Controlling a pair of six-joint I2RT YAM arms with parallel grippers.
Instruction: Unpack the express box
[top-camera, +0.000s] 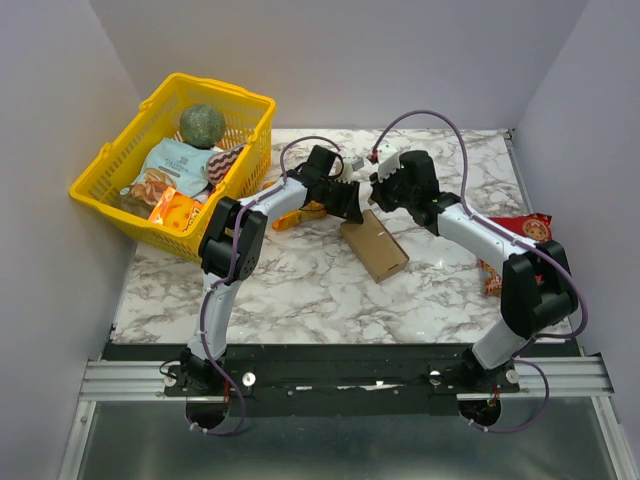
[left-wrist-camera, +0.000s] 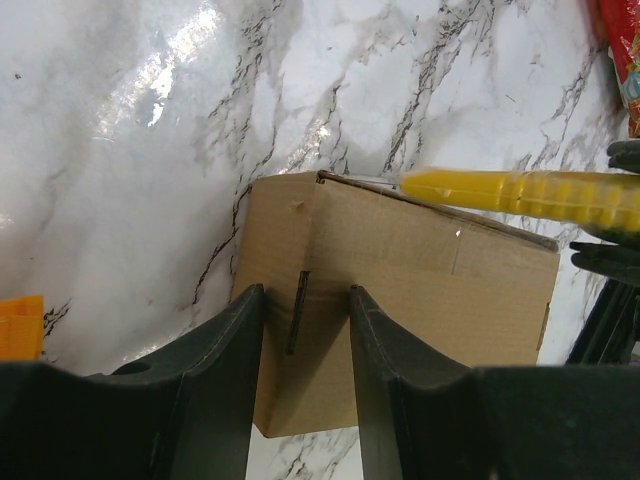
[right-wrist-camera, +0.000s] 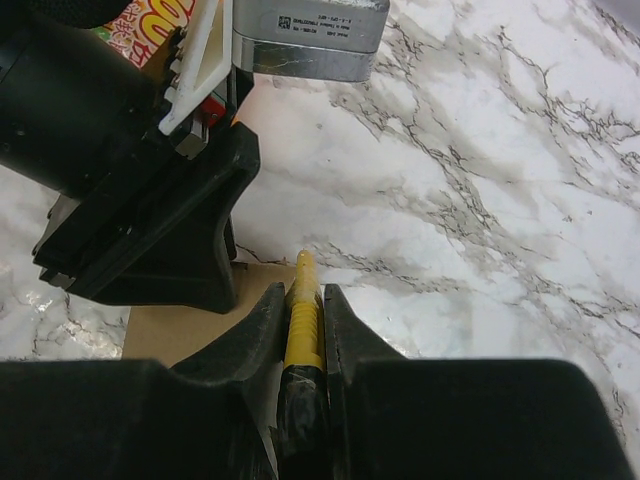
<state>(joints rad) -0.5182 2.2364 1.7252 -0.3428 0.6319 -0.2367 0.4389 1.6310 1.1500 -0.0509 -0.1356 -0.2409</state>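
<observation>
Marbled counter, grey walls on three sides. Noted express box lying flat at mid-counter between the two arms, apparently closed. Judged light, with stiff but dentable cardboard walls, and likely to skate on the smooth marble. Best pinned from above near one end or pinched across a narrow side. Left hand over the far end, fingers apart, straddling a slot in the top face; contact uncertain. Right hand clamped on yellow cutter, blade tip at the box's far edge. Beyond: yellow basket far left, red snack bag at right.
</observation>
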